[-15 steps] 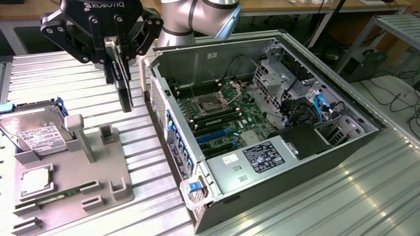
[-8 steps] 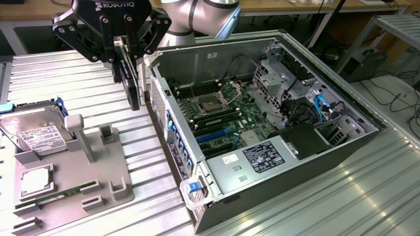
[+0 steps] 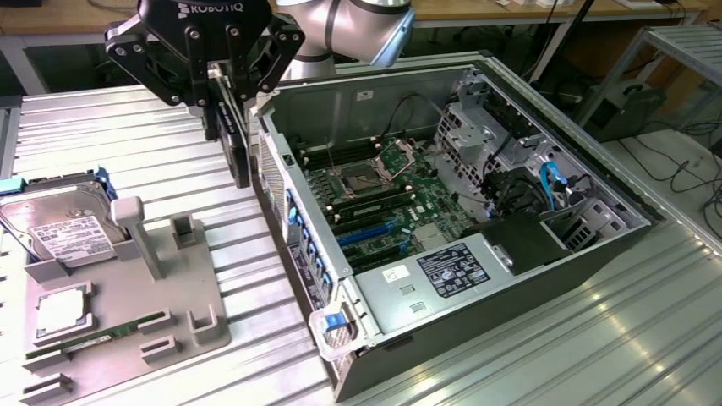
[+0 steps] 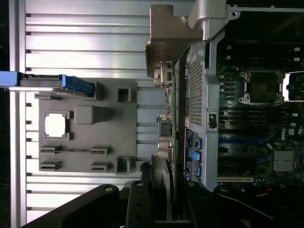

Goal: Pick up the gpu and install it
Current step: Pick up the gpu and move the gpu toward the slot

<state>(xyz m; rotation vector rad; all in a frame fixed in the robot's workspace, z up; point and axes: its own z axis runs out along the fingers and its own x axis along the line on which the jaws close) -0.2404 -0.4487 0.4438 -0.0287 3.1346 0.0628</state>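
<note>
Thin dark rectangular circuit card (image 3: 238, 161), silver end bracket: picked up, clamped upright in black end effector (image 3: 222, 114) beside open computer tower (image 3: 338, 93), over ribbed bench (image 3: 631, 338); installation outstanding.

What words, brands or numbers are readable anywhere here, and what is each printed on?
"ROBOTIQ": on the end effector holding the gpu.
Label on the hard drive: too blurred to read.
The black label inside the computer case: print too small to read.
</note>
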